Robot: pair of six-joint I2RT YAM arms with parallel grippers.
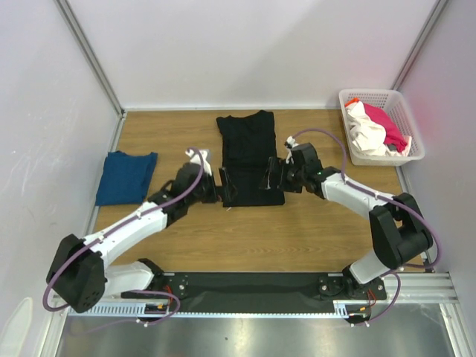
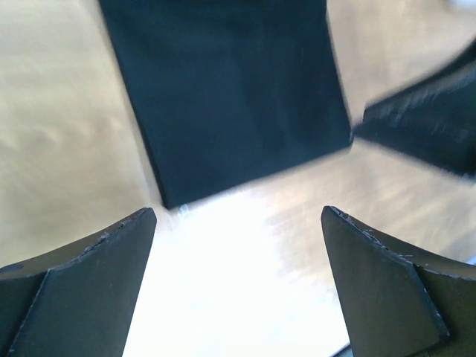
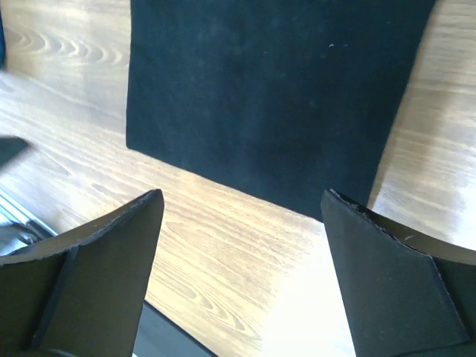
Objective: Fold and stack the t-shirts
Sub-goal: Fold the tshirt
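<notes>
A long black t-shirt point(image 1: 249, 149) lies flat in a narrow strip at the table's middle, neck end far. My left gripper point(image 1: 217, 190) is open and empty at its near left corner. My right gripper point(image 1: 274, 177) is open and empty at its near right edge. In the left wrist view the black shirt point(image 2: 230, 97) lies beyond my open left gripper point(image 2: 239, 211). In the right wrist view its near edge point(image 3: 275, 89) lies just beyond my open right gripper point(image 3: 242, 194). A folded dark blue t-shirt point(image 1: 126, 177) lies at the left. White point(image 1: 366, 132) and pink-red point(image 1: 388, 126) shirts lie crumpled in the basket.
The white lattice basket point(image 1: 414, 149) stands at the far right corner. White walls close in the left, back and right sides. Bare wooden table point(image 1: 297, 230) lies between the black shirt and the arm bases. The right arm's dark fingers point(image 2: 424, 126) show in the left wrist view.
</notes>
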